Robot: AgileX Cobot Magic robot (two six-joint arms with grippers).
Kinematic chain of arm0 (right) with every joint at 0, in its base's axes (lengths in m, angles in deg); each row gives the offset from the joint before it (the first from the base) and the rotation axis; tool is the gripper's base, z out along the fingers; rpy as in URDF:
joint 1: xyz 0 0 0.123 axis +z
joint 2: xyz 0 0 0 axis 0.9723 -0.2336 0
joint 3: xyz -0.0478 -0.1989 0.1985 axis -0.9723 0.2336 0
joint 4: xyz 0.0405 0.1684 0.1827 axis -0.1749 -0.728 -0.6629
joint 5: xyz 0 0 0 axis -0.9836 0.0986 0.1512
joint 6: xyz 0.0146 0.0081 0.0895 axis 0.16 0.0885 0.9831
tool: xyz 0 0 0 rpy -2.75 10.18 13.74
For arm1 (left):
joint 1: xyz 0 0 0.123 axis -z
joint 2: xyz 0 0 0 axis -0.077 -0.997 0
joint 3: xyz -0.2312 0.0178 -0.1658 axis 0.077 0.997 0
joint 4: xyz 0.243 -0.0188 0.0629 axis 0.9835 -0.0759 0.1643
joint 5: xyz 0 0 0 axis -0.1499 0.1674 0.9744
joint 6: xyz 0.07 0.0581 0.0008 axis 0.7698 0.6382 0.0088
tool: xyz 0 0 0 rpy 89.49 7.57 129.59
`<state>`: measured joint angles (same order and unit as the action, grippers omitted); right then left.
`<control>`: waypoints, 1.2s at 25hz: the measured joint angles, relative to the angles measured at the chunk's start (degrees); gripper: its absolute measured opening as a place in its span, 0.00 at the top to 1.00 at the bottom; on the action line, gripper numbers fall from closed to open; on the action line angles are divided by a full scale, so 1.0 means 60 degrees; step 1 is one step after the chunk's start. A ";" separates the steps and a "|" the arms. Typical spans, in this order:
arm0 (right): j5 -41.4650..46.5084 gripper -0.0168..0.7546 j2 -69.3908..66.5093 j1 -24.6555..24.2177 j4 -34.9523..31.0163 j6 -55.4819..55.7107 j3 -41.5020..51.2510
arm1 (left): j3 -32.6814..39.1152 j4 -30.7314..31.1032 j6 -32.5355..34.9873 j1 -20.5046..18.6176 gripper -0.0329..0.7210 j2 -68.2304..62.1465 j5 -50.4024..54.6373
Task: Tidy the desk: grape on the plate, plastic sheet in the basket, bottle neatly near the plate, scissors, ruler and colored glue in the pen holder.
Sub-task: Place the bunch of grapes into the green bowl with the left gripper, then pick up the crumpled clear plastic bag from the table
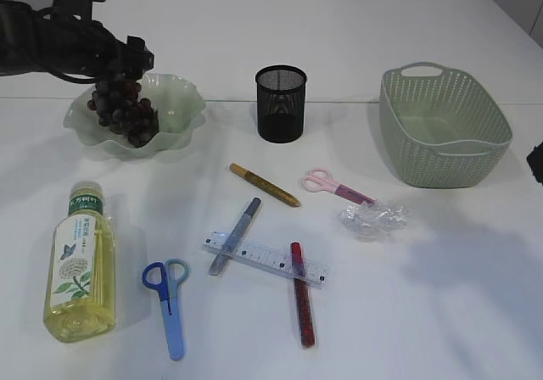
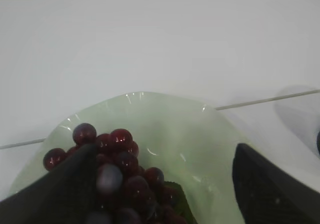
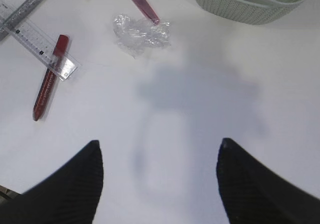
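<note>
The dark grape bunch (image 1: pixel 123 113) (image 2: pixel 120 164) lies on the pale green plate (image 1: pixel 182 100) (image 2: pixel 190 134). My left gripper (image 1: pixel 127 66) (image 2: pixel 166 146) stands open over it, its left finger against the grapes. The right gripper (image 3: pixel 160 141) hangs open above bare table. A crumpled plastic sheet (image 1: pixel 373 219) (image 3: pixel 140 31) lies beside pink scissors (image 1: pixel 335 187). Blue scissors (image 1: pixel 170 299), the clear ruler (image 1: pixel 265 259), gold (image 1: pixel 265 185), grey (image 1: pixel 236 236) and red (image 1: pixel 302 295) glue sticks lie mid-table. The bottle (image 1: pixel 78 265) lies at front left.
The black mesh pen holder (image 1: pixel 281 104) stands upright behind the glue sticks. The green basket (image 1: pixel 475 147) (image 3: pixel 250 4) sits at the back right. The red glue and the grey glue both cross the ruler.
</note>
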<state>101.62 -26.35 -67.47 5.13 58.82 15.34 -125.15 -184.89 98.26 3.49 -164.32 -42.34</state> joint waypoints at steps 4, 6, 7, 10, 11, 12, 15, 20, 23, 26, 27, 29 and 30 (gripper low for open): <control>0.0000 0.26 0.0000 0.0000 0.0000 0.0000 0.0000 | 0.0000 0.0000 0.0016 0.0000 0.11 0.0363 -0.0110; 0.0000 0.26 0.0000 0.0000 0.0015 0.0000 0.0000 | 0.0000 0.0000 0.0016 0.0000 0.12 0.0697 -0.0261; 0.0000 0.26 0.0000 0.0000 0.0015 0.0000 0.0000 | 0.0000 -0.0006 0.0016 0.0000 0.13 0.0914 -0.0336; 0.0000 0.26 0.0000 0.0000 0.0015 0.0048 0.0000 | 0.0020 -0.0040 0.0016 0.0102 0.15 0.1613 -0.0777; 0.0000 0.27 0.0000 0.0000 0.0015 0.0095 0.0000 | 0.0020 -0.0053 0.0016 0.0165 0.16 0.1874 -0.0961; 0.0000 0.27 0.0000 0.0000 0.0015 0.0140 0.0000 | 0.0035 -0.0076 0.0016 0.0229 0.17 0.2126 -0.1153; 0.0000 0.27 0.0000 0.0000 0.0015 0.0181 0.0000 | 0.0100 -0.0122 0.0032 0.0349 0.19 0.2685 -0.1494; 0.0000 0.27 0.0000 0.0000 0.0015 0.0189 0.0000 | 0.0156 -0.0143 0.0032 0.0371 0.21 0.2833 -0.1515; 0.0060 0.27 0.0000 0.0000 0.0015 0.0189 0.0000 | 0.0156 -0.0150 0.0032 0.0371 0.21 0.2833 -0.0867; 0.0144 0.27 0.0000 0.0000 0.0015 0.0204 0.0000 | 0.0156 -0.0150 0.0032 0.0371 0.21 0.2833 0.0352; 0.0152 0.27 0.0000 0.0000 0.0015 0.0204 0.0000 | 0.0156 -0.0150 0.0032 0.0371 0.21 0.2833 0.0684; 0.0188 0.27 0.0000 0.0000 0.0015 0.0204 0.0000 | 0.0156 -0.0060 -0.0216 0.0376 0.21 0.2833 0.1268; 0.0205 0.27 0.0000 0.0000 0.0015 0.0211 0.0000 | 0.0156 0.0107 -0.0444 0.0376 0.21 0.2833 0.1523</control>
<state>102.85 -26.35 -67.47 5.22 60.08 15.34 -124.21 -184.25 95.60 5.74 -147.32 -33.20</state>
